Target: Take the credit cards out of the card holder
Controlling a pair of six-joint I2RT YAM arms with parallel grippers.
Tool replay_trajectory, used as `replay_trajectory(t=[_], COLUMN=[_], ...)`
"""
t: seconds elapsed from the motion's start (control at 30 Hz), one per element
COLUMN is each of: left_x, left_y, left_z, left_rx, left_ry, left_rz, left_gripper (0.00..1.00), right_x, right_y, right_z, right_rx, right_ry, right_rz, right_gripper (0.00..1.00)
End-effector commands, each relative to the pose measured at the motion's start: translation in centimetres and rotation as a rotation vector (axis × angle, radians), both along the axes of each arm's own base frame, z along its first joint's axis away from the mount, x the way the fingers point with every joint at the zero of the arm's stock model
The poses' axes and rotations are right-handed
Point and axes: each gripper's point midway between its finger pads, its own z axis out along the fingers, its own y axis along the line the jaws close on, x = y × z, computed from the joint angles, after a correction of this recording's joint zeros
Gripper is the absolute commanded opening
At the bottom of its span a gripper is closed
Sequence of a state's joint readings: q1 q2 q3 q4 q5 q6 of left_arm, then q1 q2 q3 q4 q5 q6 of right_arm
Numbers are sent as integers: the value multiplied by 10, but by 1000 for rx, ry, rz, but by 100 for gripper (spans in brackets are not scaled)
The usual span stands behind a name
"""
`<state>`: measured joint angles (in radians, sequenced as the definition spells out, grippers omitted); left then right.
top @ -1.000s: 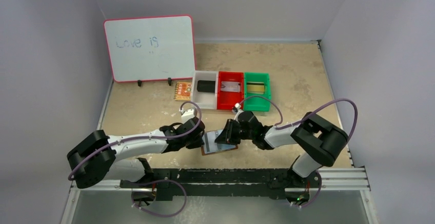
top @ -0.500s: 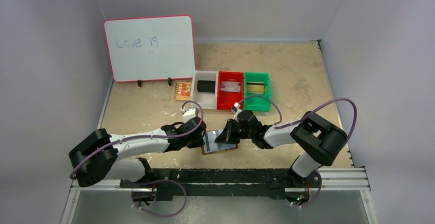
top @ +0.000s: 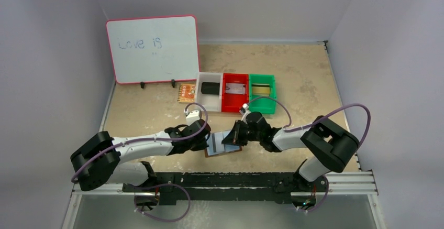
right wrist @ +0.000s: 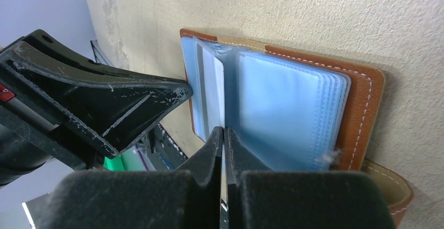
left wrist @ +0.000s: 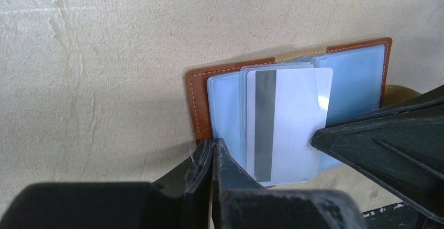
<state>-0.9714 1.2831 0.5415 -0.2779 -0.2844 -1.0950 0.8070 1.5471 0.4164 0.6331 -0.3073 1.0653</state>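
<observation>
The brown leather card holder point(top: 225, 152) lies open on the table between both arms, with its blue-grey sleeves point(left wrist: 356, 77) fanned out. A white credit card point(left wrist: 293, 124) with a grey stripe sticks partway out of a sleeve. My left gripper point(left wrist: 212, 146) is shut on the holder's left edge point(left wrist: 198, 103). My right gripper point(right wrist: 224, 134) is shut on the card's free edge point(right wrist: 213, 90), seen edge-on there. In the top view the left gripper point(top: 206, 145) and right gripper point(top: 229, 139) face each other over the holder. The closing tab point(right wrist: 390, 187) hangs at the right.
Behind the holder stand a white bin point(top: 209, 105), a red bin point(top: 234, 106) and a green bin point(top: 262, 106), each with something inside. An orange-yellow patterned spiral notebook lies left of them. A whiteboard point(top: 153, 48) stands at the back left.
My right gripper has closed on the card and shifted slightly right, and the striped card now shows further out of its sleeve. The left gripper has stayed put.
</observation>
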Motion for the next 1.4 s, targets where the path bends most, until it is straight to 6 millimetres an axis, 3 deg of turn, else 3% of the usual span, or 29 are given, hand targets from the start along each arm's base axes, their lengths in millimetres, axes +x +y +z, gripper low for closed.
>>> replay_trajectory(t=[0.0,0.17,0.3,0.4,0.57,0.83,1.03,1.17,1.37], left_x=[1,15,27,29,22,4,-12,-16,-19], left_y=[15,6,-12,-34,-44,-24,12,28,31], left_z=[-2,30,61,68,44,1,-27,-35,-40], left_rx=[88,28,-84,-181,-186,-97,65,135,146], left_ry=[-10,-84,-141,-138,-69,20,74,77,85], left_rz=[2,34,58,34,16,24,8,8,2], left_gripper=[0,16,21,22,15,7,3,1,0], right_x=[-1,-6,-5,-6,-5,-5,0,1,4], right_y=[1,6,4,3,-1,-3,-8,-6,-9], right_z=[2,-10,-18,-20,-24,-23,-23,-13,-3], right_rx=[14,18,0,-9,-35,-42,-81,-56,-38], right_ry=[-16,31,50,59,70,68,49,34,16], right_rz=[28,54,41,31,15,8,-6,-5,-26], right_gripper=[0,0,0,0,0,0,1,2,3])
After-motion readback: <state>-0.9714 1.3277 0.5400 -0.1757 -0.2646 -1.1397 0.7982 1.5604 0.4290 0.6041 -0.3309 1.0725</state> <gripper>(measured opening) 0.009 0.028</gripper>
